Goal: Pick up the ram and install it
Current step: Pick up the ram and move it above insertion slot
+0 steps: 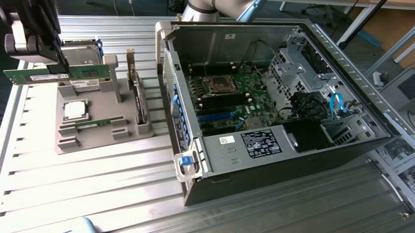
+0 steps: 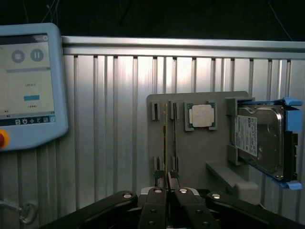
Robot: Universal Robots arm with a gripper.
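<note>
The ram (image 1: pixel 39 76), a long green stick with a white label, hangs level above the grey holder tray (image 1: pixel 97 141) at the exterior view's left. My gripper (image 1: pixel 63 65) is shut on its upper edge. In the wrist view the ram (image 2: pixel 165 143) appears edge-on as a thin line running away from my gripper (image 2: pixel 167 183), whose black fingers (image 2: pixel 155 200) press together around it. The open computer case (image 1: pixel 272 160) lies to the exterior view's right of the tray. Its green motherboard (image 1: pixel 250 87) and dark memory slots (image 1: pixel 224 103) face up.
On the tray sit a silver processor chip (image 1: pixel 75 109) (image 2: pixel 201 115), a hard drive (image 2: pixel 259 138) in a blue bracket, a second green stick (image 1: pixel 87 124) and an upright card (image 1: pixel 136 92). A teach pendant (image 2: pixel 28 86) lies on the ribbed metal table (image 1: pixel 97 184).
</note>
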